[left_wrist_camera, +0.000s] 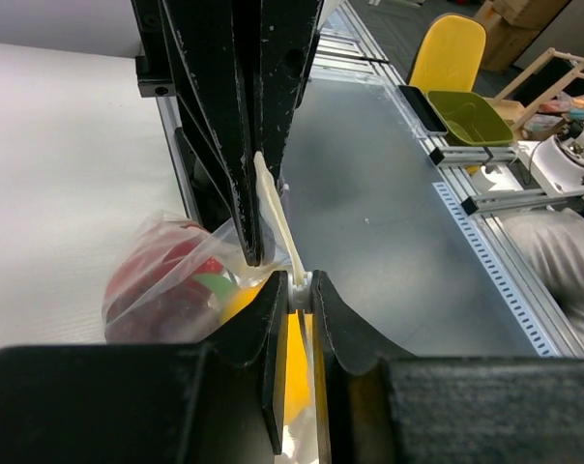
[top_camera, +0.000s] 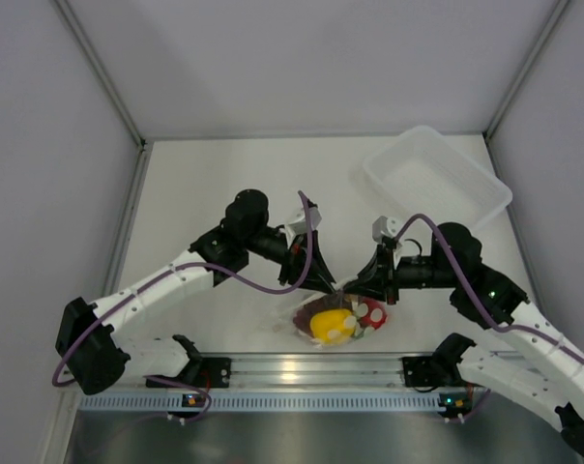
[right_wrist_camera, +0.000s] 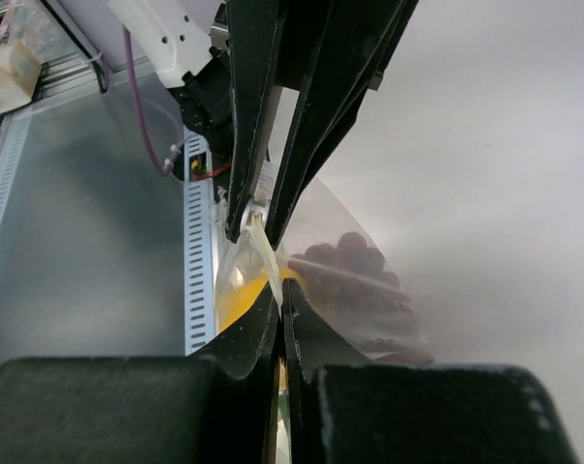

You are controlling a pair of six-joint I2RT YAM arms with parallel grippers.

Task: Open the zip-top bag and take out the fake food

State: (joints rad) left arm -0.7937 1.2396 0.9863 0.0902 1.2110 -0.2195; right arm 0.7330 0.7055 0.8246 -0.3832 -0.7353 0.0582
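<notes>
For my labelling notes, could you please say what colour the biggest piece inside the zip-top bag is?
Yellow; the pepper shows best in the top external view.

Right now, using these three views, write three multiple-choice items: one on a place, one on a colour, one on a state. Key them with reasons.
1. Where is the clear tray? A far right B near left C between the arms
2. Which colour shows brightest inside the zip-top bag? A blue B yellow C grey
3. What are both arms' jaws doing? A open B gripping the tray C shut on the bag's top edge
1A, it sits far right; 2B, the yellow pepper shows through; 3C, wrist views show the edge pinched.
</notes>
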